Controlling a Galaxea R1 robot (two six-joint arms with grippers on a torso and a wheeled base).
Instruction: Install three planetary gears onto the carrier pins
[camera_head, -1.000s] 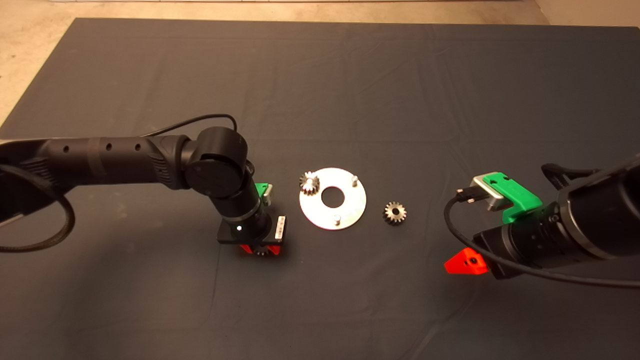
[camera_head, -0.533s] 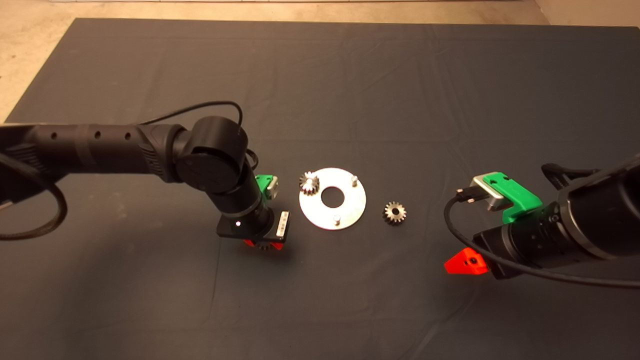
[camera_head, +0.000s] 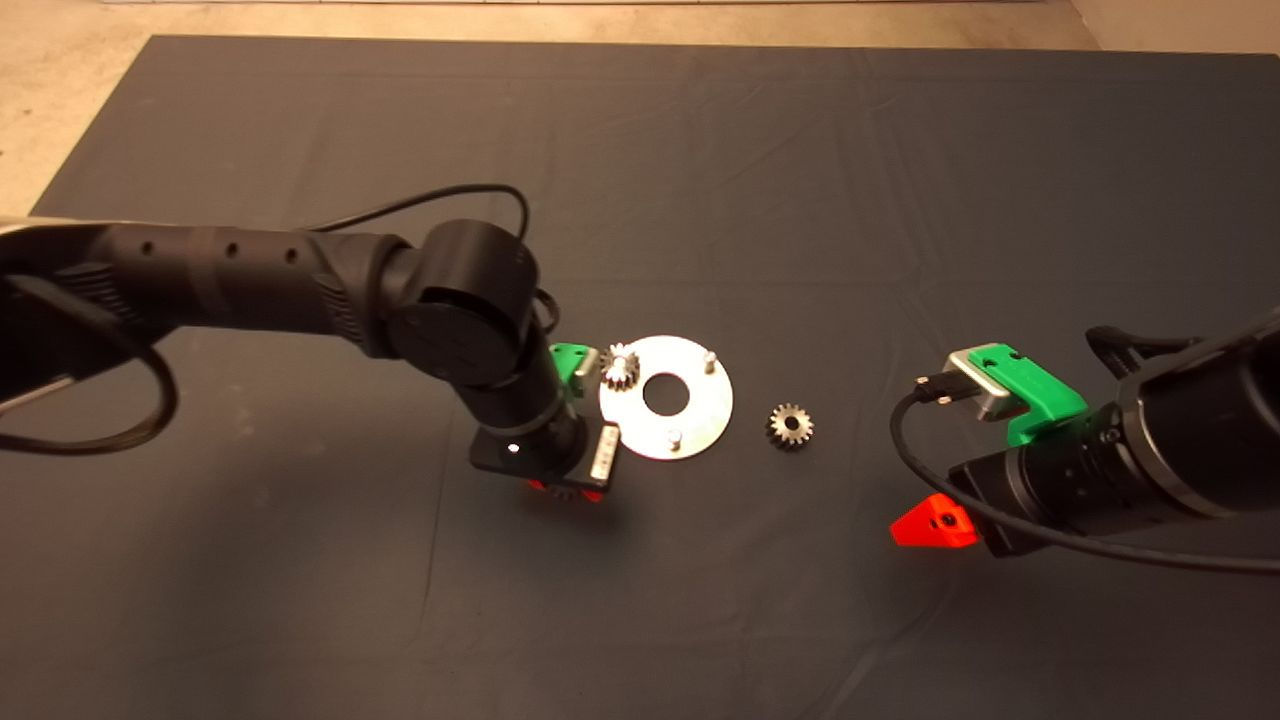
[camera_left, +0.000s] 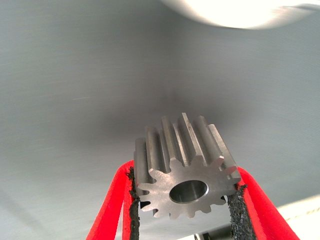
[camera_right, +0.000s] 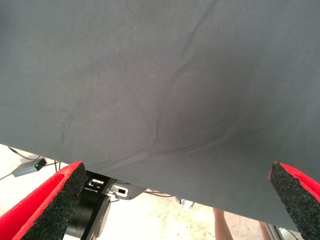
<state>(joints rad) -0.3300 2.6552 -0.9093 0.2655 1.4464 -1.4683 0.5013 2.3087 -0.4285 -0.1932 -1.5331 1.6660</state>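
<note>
2 black robot arms reach over a bench covered by a dark mat. A flat, shiny metal disc with a centre hole lies near the middle of the mat. 3 short carrier pins stand on it: 1 at the far left edge carries a small toothed gear, 1 bare pin stands at the far right, and 1 bare pin stands at the near edge. A 2nd gear lies flat on the mat just to the right of the disc, apart from it.

From the left, the left arm bends down so that the left hand hangs just beside the disc's near left edge. Its wrist camera shows a 3rd gear clamped between the 2 black pads of the red fingers, held clear above the mat, with its centre hole facing the camera and the bright rim of the disc beyond.

At the right edge of the mat, the right hand sits well apart from the parts, spread wide and holding nothing. Past the mat's edge, its wrist camera shows pale floor and part of a person's leg.
</note>
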